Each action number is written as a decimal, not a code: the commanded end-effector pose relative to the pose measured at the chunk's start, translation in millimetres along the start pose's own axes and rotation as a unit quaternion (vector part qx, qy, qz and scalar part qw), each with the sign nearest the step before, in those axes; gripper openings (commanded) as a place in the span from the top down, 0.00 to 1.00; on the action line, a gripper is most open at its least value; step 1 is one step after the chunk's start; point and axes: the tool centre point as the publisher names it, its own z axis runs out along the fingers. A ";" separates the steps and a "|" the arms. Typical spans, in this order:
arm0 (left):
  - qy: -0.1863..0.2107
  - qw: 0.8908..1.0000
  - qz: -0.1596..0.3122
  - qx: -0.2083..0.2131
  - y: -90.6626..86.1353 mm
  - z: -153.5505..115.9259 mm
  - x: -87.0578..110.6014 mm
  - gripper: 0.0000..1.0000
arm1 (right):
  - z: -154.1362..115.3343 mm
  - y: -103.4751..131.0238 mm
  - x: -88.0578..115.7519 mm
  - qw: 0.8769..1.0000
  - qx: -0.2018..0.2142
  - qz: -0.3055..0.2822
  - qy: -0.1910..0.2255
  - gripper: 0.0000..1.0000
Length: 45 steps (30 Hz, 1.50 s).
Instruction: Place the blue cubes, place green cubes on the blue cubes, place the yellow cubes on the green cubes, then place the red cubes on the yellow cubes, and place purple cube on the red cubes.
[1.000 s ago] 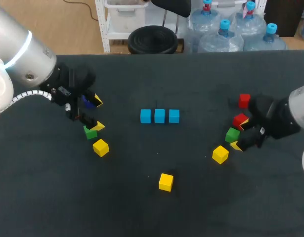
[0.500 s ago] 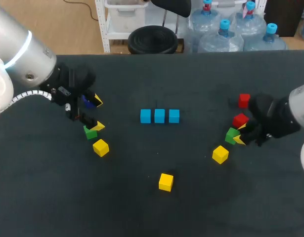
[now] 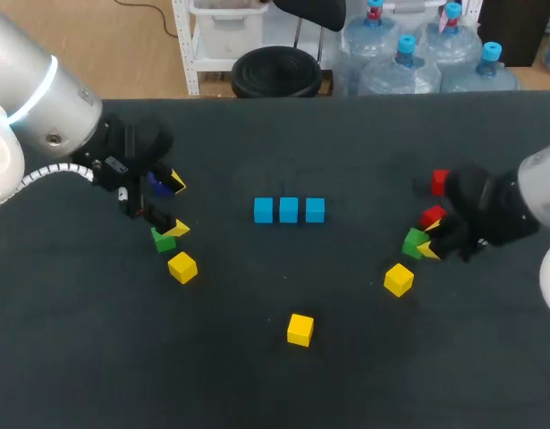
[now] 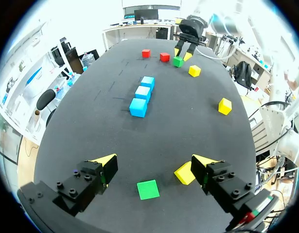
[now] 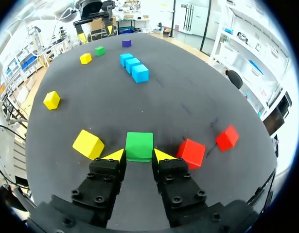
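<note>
Right of blue row (image 3: 289, 210), green cube (image 5: 139, 145) was pinched between right gripper (image 5: 139, 154) tips. Row lay ahead of it, long axis pointed away, near end closest. Left gripper (image 4: 154, 162) was held spread over second green cube (image 4: 148, 189), left of row.

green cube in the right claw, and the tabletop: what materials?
Green cube, held in the right claw: probably painted wood or hard plastic; flat matte faces, crisp edges. Tabletop: dark, glare-free, faintly mottled, so cloth or a felt-like mat; unsure.
</note>
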 end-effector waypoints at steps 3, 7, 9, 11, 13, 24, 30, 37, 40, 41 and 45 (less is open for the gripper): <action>-0.002 1.000 0.002 0.000 0.3 -0.1 1.3 0.00 | -12.8 -1.4 -16.6 1.000 -0.002 -0.024 0.001 1.00; -0.002 1.000 0.002 0.000 0.3 -0.1 1.3 0.00 | -21.2 -4.7 -33.1 0.998 -0.015 -0.060 -0.001 1.00; -0.002 1.000 0.002 0.000 0.3 -0.1 1.3 0.00 | -24.0 -4.3 -42.4 0.996 -0.030 -0.085 0.001 1.00; -0.002 1.000 0.002 0.000 0.3 -0.1 1.3 0.00 | -25.9 -1.9 -52.1 0.994 -0.039 -0.105 0.002 1.00; -0.002 1.000 0.002 0.000 0.3 -0.1 1.3 0.00 | -25.8 0.3 -61.8 0.991 -0.043 -0.126 0.007 1.00; -0.002 1.000 0.002 0.000 0.3 -0.1 1.3 0.00 | -9.9 -5.2 -112.1 0.980 -0.085 -0.181 0.014 1.00; -0.002 1.000 0.002 0.000 0.3 -0.1 1.3 0.00 | 6.4 -1.3 -142.0 0.970 -0.110 -0.218 0.013 1.00; -0.002 1.000 0.002 0.000 0.3 -0.1 1.3 0.00 | 29.0 3.3 -169.1 0.964 -0.132 -0.231 0.005 1.00; -0.002 1.000 0.002 0.000 0.3 -0.1 1.3 0.00 | 38.4 4.9 -176.4 0.963 -0.140 -0.230 0.002 1.00; -0.002 1.000 0.002 0.000 0.3 -0.1 1.3 0.00 | 41.1 5.9 -178.1 0.963 -0.143 -0.231 0.002 1.00; -0.002 1.000 0.002 0.000 0.3 -0.1 1.3 0.00 | 50.3 10.3 -181.6 0.961 -0.149 -0.233 0.006 1.00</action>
